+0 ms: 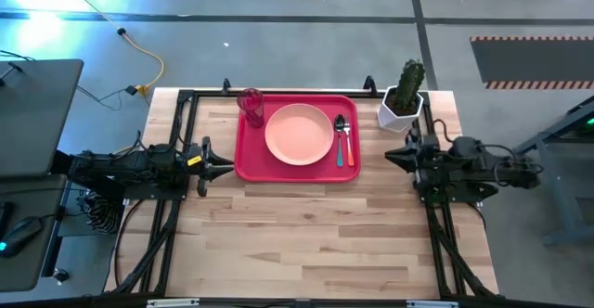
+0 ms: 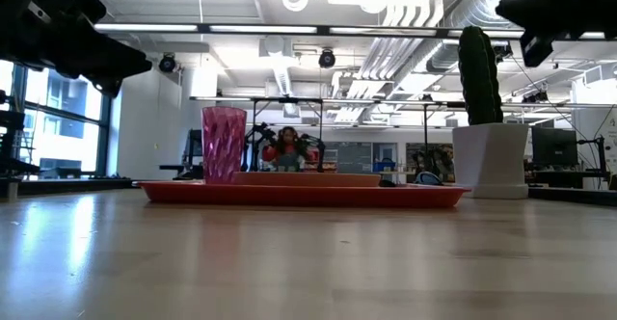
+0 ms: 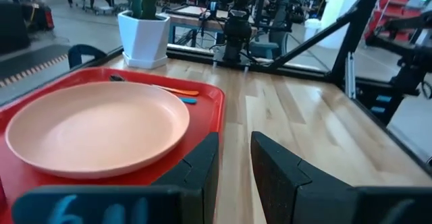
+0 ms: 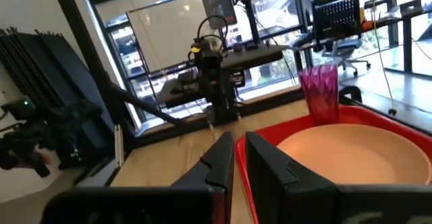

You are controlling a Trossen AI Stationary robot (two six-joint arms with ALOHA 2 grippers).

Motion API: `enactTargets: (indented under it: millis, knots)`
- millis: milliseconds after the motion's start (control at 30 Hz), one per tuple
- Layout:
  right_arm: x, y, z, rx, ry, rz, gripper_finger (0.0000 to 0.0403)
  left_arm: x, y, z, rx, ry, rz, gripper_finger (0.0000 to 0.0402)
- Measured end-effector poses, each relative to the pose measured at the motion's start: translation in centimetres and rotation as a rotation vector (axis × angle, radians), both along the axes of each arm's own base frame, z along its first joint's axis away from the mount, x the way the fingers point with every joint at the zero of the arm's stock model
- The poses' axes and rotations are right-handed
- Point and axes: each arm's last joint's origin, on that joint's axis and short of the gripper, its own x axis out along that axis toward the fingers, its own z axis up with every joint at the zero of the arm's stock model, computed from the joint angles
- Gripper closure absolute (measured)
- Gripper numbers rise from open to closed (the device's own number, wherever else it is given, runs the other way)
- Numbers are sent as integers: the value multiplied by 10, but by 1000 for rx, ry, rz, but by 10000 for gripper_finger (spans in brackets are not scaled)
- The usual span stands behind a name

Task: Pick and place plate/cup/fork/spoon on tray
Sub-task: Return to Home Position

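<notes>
The red tray [image 1: 243,150] lies at the table's far middle. On it rest the peach-pink plate [image 1: 299,134] in the centre, the magenta cup [image 1: 251,107] upright at the far left corner, and the spoon [image 1: 340,124] with its teal handle and the fork's orange handle [image 1: 350,148] side by side along the right side. My left gripper [image 1: 229,167] hovers just left of the tray, open and empty. My right gripper [image 1: 389,157] hovers just right of the tray, partly open and empty. The left wrist view shows the plate [image 3: 94,126]; the right wrist view shows the cup [image 4: 320,92].
A white pot with a green cactus [image 1: 402,104] stands at the far right, close to the tray's corner and to my right arm. Bare wood [image 1: 306,243] stretches from the tray to the near edge. Black frame rails [image 1: 176,132] run along both sides.
</notes>
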Motion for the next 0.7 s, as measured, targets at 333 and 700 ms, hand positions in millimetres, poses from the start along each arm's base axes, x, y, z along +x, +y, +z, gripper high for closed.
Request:
enactTargets:
  millis: [333,700]
  knots:
    - [18,0,-46,77,1,8,373,0,0,0,35,2,-5,326]
    - [21,0,-59,80,38,-10,373,0,0,0,34,2,-5,326]
